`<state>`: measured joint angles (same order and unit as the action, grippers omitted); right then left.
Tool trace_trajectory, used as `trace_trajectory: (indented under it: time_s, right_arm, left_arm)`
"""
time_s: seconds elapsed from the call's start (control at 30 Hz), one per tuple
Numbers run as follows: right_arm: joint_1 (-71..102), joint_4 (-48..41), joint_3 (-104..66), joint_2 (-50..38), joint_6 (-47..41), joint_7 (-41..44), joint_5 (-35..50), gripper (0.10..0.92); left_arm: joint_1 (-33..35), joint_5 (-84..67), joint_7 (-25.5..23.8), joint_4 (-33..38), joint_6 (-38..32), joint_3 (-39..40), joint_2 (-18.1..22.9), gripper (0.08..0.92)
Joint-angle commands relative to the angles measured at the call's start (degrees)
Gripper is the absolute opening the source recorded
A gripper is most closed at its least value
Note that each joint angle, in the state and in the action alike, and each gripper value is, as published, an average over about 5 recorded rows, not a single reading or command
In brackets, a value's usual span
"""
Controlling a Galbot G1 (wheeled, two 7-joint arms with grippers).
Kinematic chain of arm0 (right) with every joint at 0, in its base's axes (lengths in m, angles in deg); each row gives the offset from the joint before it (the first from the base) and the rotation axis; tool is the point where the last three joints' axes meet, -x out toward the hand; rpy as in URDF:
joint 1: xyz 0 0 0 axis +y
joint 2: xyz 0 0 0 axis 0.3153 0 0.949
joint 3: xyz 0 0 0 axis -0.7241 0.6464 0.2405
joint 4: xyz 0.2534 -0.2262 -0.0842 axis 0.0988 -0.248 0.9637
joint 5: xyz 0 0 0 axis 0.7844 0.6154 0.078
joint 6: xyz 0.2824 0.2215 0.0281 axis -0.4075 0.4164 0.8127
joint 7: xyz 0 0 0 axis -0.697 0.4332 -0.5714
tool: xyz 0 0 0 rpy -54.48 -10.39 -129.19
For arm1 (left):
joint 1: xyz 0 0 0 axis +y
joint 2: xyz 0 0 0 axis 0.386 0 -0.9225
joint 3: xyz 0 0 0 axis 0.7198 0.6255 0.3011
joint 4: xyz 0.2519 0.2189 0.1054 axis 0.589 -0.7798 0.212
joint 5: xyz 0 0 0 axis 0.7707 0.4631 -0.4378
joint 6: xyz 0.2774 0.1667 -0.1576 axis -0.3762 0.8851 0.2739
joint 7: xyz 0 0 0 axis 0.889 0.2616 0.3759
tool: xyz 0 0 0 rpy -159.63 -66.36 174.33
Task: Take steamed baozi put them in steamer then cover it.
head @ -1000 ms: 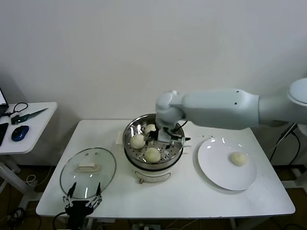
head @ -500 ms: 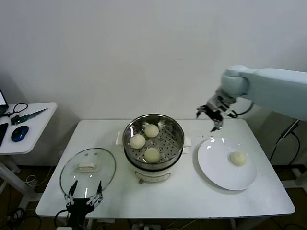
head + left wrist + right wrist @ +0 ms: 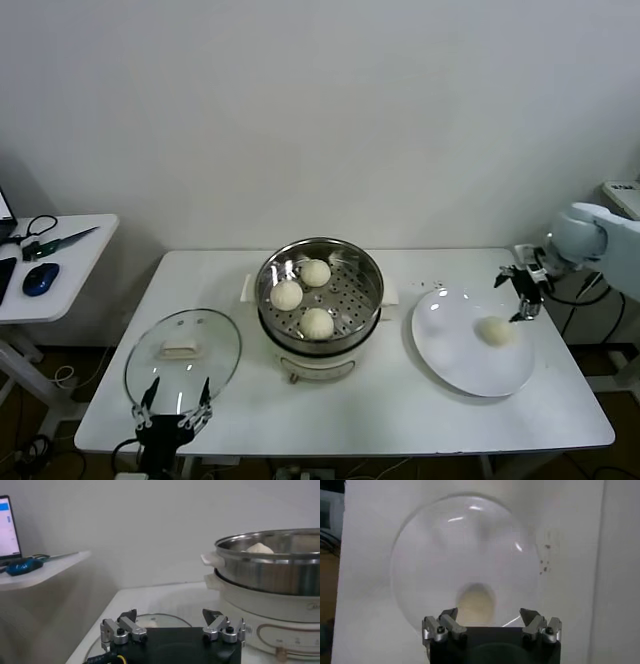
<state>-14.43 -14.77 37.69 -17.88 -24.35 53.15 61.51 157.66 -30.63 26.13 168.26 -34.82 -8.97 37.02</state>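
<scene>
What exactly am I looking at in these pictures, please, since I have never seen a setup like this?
A two-armed robot is moving buns. The wide picture comes from its head camera; the other two from cameras on its wrists. On the white table stands a steel steamer holding three baozi. A fourth baozi lies on a white plate, with the open, empty right end effector above it. The glass lid lies beside the steamer. The left end effector, open and empty, waits at the table's front edge.

Your right arm (image 3: pixel 598 232) wears a smooth, rounded pale grey-white shell. Your right gripper (image 3: pixel 524 290) and left gripper (image 3: pixel 176 413) are alike: black body, silver metal knuckles with dark screws, and black-tipped fingers (image 3: pixel 448 615). A yellow wire (image 3: pixel 118 658) shows beside your left gripper's body.
</scene>
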Motion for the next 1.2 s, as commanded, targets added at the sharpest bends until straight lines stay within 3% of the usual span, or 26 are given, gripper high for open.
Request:
trace_trajectory:
  time_s: [0.03,0.5,1.2]
  right_arm:
    - [15.8,-10.5,-14.0,1.0,-0.3,1.1,-4.2,0.823]
    - [18.7,-19.6,-17.0,10.3,5.0,1.6,-5.9,0.823]
    - [21.1,-21.7,-20.2,11.7,6.0,0.7,-10.0,0.821]
  left_arm:
    - [0.2,0.1,0.1,-0.2,-0.1,0.0,0.2,0.823]
    - [0.6,0.5,0.3,-1.2,-0.6,-0.3,0.7,0.823]
    - [0.4,0.4,0.3,-1.2,-0.6,0.0,0.6,0.823]
